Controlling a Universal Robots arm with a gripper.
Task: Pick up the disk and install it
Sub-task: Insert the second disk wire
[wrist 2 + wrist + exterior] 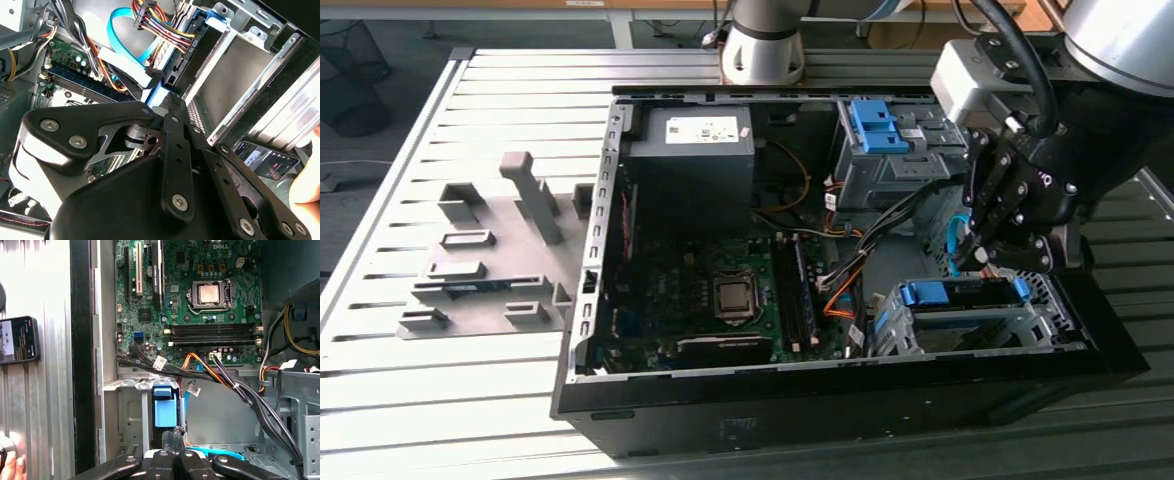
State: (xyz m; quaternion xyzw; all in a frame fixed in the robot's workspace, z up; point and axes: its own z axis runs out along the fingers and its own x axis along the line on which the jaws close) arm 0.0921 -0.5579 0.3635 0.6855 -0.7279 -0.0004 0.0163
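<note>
Your gripper (pixel 998 262) hangs over the open computer case (pixel 720 400), at the exterior view's right, just above the near drive cage (pixel 961 325); in both wrist views its fingers (pixel 172 437) are pressed together with nothing between them. The disk (pixel 961 293) sits in that cage, blue frame uppermost, directly under the gripper; judged seated so the frame handle stays reachable. A phone (pixel 17 339) lies on the table (pixel 440 400) outside the case wall.
</note>
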